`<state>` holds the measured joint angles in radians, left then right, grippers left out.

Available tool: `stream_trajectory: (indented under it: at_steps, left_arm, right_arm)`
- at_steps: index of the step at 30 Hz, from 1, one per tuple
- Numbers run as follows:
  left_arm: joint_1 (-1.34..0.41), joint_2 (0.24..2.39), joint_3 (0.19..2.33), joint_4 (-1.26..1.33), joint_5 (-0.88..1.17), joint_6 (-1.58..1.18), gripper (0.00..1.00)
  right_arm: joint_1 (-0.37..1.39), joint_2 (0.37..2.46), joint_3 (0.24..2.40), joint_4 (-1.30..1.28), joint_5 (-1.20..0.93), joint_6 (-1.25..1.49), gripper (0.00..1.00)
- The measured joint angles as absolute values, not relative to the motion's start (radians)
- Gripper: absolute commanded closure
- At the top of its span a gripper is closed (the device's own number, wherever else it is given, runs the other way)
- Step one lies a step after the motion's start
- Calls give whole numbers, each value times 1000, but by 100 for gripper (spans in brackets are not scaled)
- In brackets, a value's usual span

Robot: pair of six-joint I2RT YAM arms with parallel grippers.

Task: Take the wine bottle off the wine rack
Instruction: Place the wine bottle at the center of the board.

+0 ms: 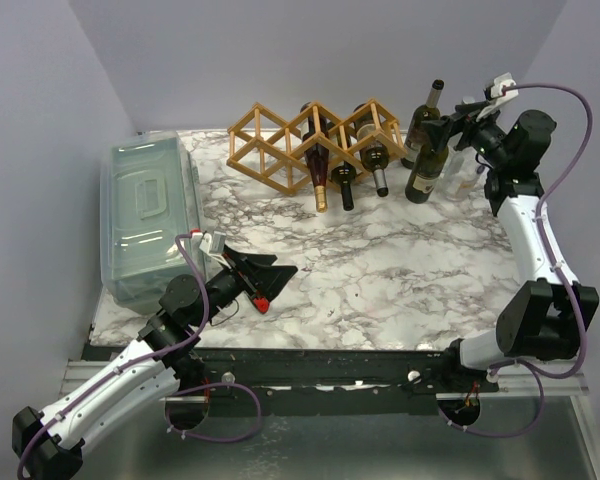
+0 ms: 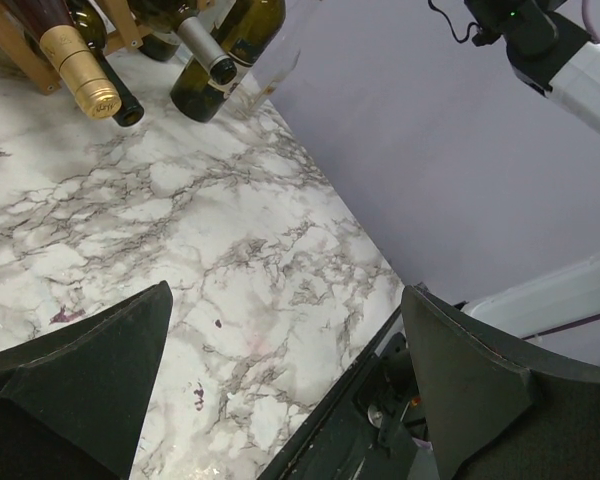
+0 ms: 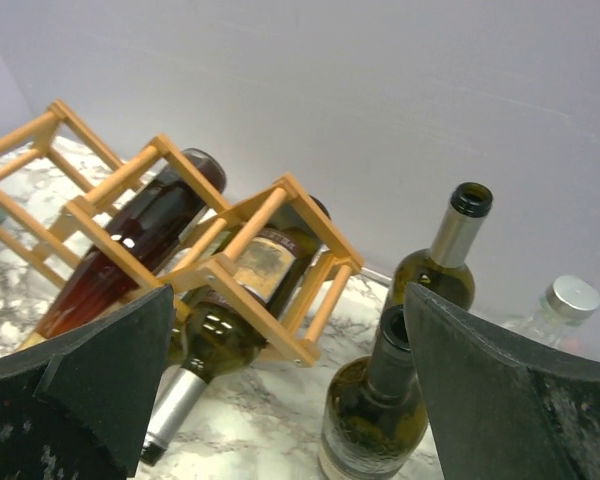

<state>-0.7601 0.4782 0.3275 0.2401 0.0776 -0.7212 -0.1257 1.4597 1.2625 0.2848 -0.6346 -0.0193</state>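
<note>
The light wooden wine rack (image 1: 280, 140) stands at the back of the marble table, also in the right wrist view (image 3: 280, 215). Three wine bottles lie in it, necks toward me: a gold-foiled red one (image 1: 320, 185) (image 3: 130, 245), a dark one (image 1: 345, 185), and a green one with a silver neck (image 1: 378, 170) (image 3: 215, 330). My right gripper (image 1: 442, 128) (image 3: 290, 390) hovers open just right of the rack, above the standing bottles, holding nothing. Far from the rack, my left gripper (image 1: 276, 272) (image 2: 285, 380) hovers open and empty well above the table's front left.
Two green bottles (image 1: 427, 165) (image 1: 423, 115) stand upright right of the rack, directly under my right gripper (image 3: 380, 410) (image 3: 445, 250). A clear bottle with a silver cap (image 3: 562, 300) stands beside them. A translucent lidded bin (image 1: 150, 215) fills the table's left side.
</note>
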Motion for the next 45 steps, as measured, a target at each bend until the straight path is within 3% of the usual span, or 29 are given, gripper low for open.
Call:
stream_trajectory:
  at_steps: [11, 24, 45]
  left_arm:
    - [-760, 478, 330, 234, 78, -720, 1]
    - [-760, 565, 395, 205, 94, -718, 1]
    - [-760, 752, 565, 120, 107, -695, 1]
  right_arm:
    - [-126, 1417, 1386, -13, -804, -27, 1]
    - [-126, 1350, 1385, -221, -979, -21, 1]
    - [-121, 1249, 1096, -259, -1062, 22, 1]
